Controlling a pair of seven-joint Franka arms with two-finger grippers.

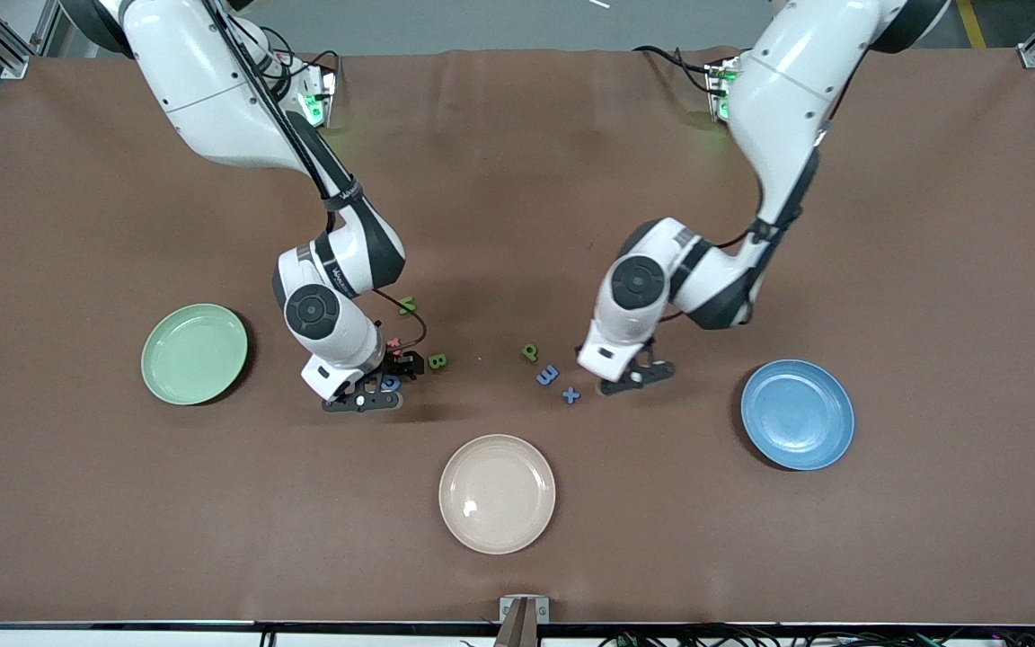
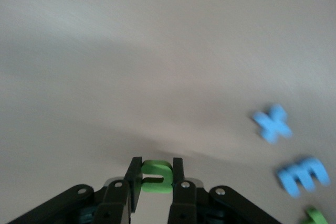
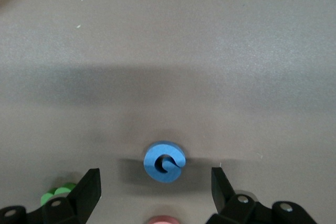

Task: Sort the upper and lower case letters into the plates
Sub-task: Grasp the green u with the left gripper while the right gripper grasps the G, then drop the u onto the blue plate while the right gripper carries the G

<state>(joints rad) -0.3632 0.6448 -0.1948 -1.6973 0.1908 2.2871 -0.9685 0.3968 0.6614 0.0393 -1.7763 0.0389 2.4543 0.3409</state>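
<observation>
The mint plate sits at the right arm's end of the bench. Right gripper fingers spread around a round blue letter. Left gripper fingers pinch a green letter, seemingly an "n" or "u". The blue plate is beside it.

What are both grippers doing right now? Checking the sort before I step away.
Left gripper: closed on a green letter.
Right gripper: open, straddling a blue letter, not gripping it.

Green letter, blue plate, brown table
</observation>
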